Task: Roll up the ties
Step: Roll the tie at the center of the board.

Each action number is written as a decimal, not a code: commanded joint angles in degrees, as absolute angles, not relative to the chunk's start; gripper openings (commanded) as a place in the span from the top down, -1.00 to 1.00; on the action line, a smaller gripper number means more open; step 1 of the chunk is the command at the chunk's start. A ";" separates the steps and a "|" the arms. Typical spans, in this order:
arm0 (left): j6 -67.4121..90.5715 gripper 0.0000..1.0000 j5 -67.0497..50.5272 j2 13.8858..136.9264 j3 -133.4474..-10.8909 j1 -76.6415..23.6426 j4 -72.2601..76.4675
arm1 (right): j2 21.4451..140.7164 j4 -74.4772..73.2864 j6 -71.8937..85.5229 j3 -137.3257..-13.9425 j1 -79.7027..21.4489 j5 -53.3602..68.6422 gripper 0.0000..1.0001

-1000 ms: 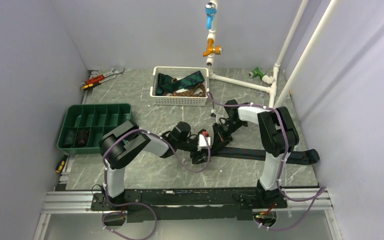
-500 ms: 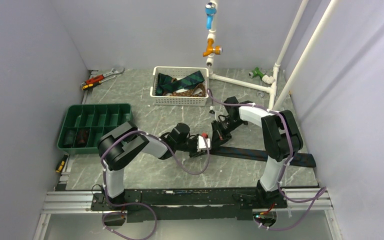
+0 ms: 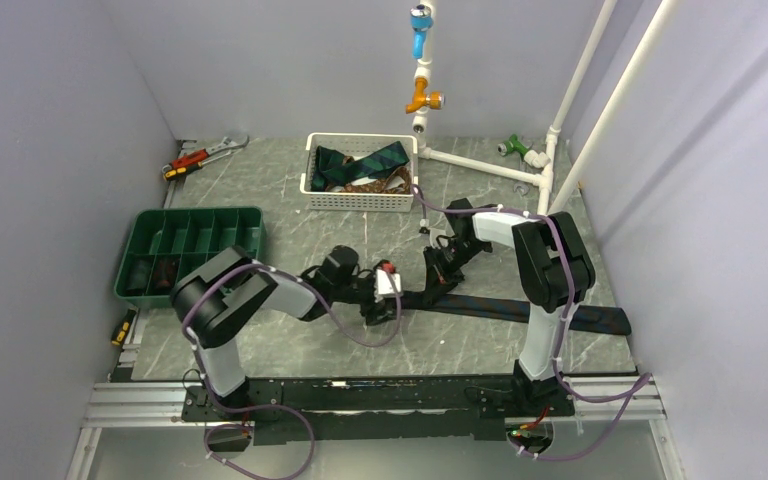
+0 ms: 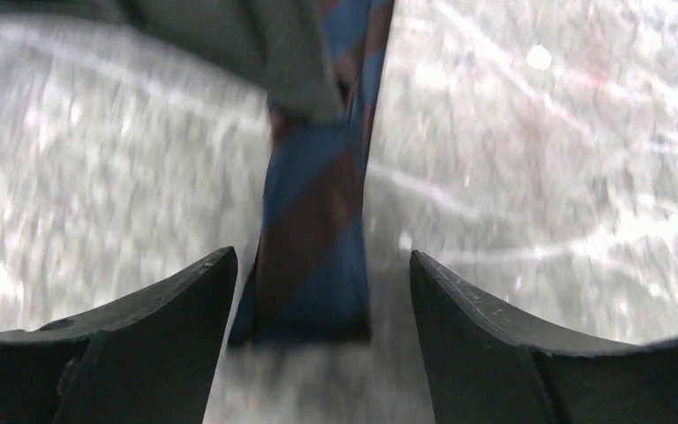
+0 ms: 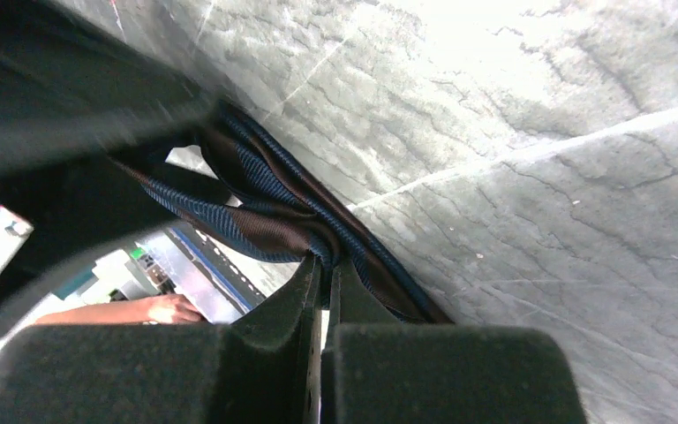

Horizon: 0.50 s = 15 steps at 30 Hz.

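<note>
A navy and brown striped tie (image 3: 520,308) lies flat across the table, its wide end at the right. My right gripper (image 3: 436,278) is shut on a bunched fold of the tie (image 5: 265,212) near its narrow part, with the fabric pinched between the fingertips (image 5: 322,265). My left gripper (image 3: 388,292) sits low just left of it, open. In the left wrist view the narrow end of the tie (image 4: 313,256) lies on the table between the spread fingers (image 4: 168,336), touching neither. More ties (image 3: 365,165) fill the white basket (image 3: 360,203).
A green compartment tray (image 3: 200,212) with two dark rolls (image 3: 155,272) stands at the left. Wrenches (image 3: 205,155) lie at the back left and a screwdriver (image 3: 120,330) at the left edge. White pipes (image 3: 480,165) with valves run along the back right.
My left gripper has pulled back to the left along the table and now stands off the tie's narrow end. The tie's wide end has slid slightly left. The right gripper stayed shut.
</note>
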<state>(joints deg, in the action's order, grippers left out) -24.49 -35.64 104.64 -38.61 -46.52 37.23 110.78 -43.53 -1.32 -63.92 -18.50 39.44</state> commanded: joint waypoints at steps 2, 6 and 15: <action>-24.11 -0.63 -42.45 97.84 -32.79 -39.23 35.10 | 113.82 -39.92 -4.96 -63.20 -18.63 27.07 1.00; -27.66 -0.62 -43.53 98.99 -32.57 -39.00 34.87 | 114.45 -40.12 -5.18 -63.44 -19.18 26.53 1.00; -25.30 -0.30 -44.23 102.88 -37.15 -41.35 39.80 | 115.09 -40.07 -5.17 -63.67 -19.95 26.14 1.00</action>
